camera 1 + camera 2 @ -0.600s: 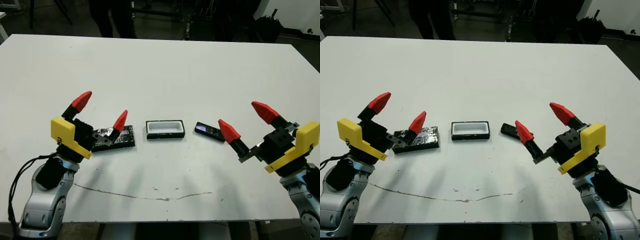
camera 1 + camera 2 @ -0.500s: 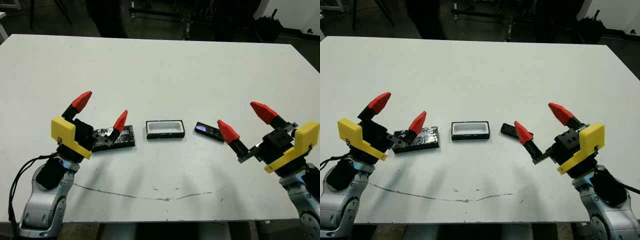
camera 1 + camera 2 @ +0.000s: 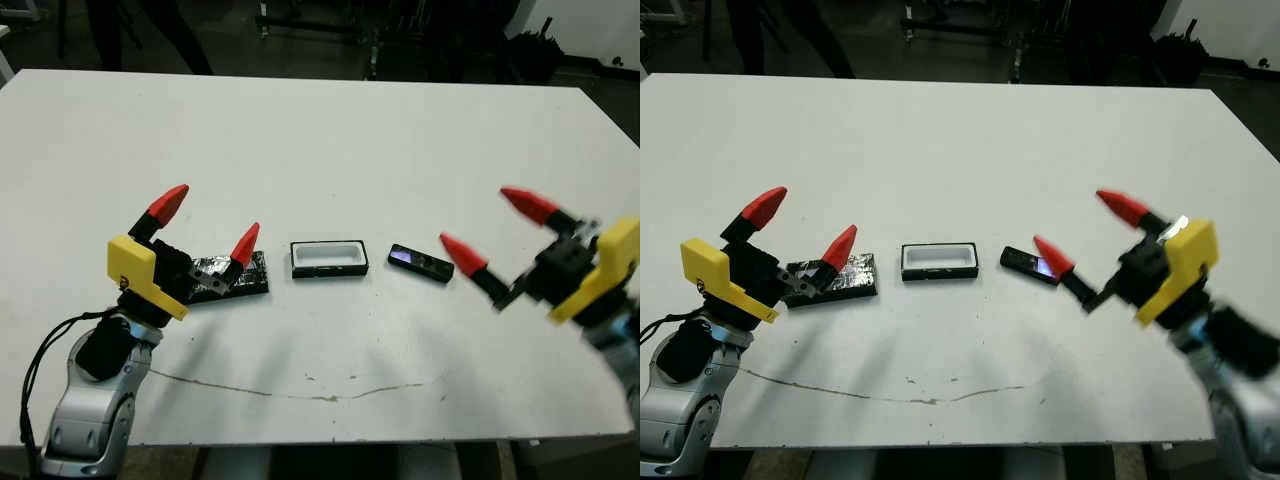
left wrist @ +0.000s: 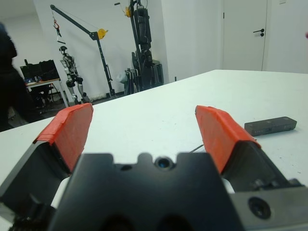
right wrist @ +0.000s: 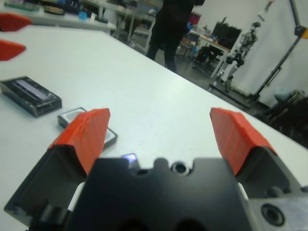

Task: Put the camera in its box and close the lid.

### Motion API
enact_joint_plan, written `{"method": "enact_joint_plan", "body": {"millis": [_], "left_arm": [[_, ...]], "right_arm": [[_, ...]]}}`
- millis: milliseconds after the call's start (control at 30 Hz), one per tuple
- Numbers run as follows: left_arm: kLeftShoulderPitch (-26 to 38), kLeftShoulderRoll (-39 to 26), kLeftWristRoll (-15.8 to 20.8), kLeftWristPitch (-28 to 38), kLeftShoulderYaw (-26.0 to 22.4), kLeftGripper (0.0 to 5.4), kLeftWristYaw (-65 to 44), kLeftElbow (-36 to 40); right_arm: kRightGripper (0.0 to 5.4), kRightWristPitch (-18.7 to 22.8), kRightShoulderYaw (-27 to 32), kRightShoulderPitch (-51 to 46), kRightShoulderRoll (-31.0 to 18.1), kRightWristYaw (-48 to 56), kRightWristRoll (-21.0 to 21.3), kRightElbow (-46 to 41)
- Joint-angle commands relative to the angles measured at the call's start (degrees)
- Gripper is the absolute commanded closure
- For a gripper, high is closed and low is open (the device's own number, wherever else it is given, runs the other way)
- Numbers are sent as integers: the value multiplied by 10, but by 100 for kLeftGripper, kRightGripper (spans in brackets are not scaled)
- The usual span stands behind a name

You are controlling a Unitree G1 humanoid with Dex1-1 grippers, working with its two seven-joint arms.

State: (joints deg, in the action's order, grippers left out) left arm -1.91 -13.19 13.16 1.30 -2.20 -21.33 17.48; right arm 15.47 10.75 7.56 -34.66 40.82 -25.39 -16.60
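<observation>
Right end effector hangs spread wide beside the camera, apparently lining up to pick it; left end effector, equally wide, waits over the lid.

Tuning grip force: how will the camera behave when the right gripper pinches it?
The camera is a slim flat bar lying on the table, so probably stiff and light, unlikely to roll. Its glossy face may be slippery. Being so low, it could slide when nudged by the open right gripper.

Bare table beyond box
</observation>
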Motion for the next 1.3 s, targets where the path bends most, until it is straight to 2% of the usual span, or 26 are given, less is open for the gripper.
{"method": "enact_joint_plan", "body": {"millis": [33,200,333,533,600,767,1033,1300], "left_arm": [[-4,-2,-5,-13,2,0,6,7],[-5,-3,-6,-18,5,0,8,10],[-4,-1,-2,-29,6,0,10,15],[-4,-2,-2,-26,5,0,7,12],[-6,-1,-4,-27,6,0,9,14],[-9,0,-5,-29,9,0,13,16],[-10,2,-6,-25,10,0,14,13],[-10,0,-4,-27,11,0,10,14]], "right_arm": [[2,-24,-27,79,-42,71,27,106],[2,-52,-84,182,-46,171,61,277],[2,-49,-129,230,-40,226,89,354],[2,-67,-176,252,-33,250,139,385],[2,-78,-180,255,-25,256,144,403],[2,-68,-190,257,-17,254,161,413],[2,-86,-204,263,0,267,179,438],[2,-67,-211,253,7,266,187,432]]}}
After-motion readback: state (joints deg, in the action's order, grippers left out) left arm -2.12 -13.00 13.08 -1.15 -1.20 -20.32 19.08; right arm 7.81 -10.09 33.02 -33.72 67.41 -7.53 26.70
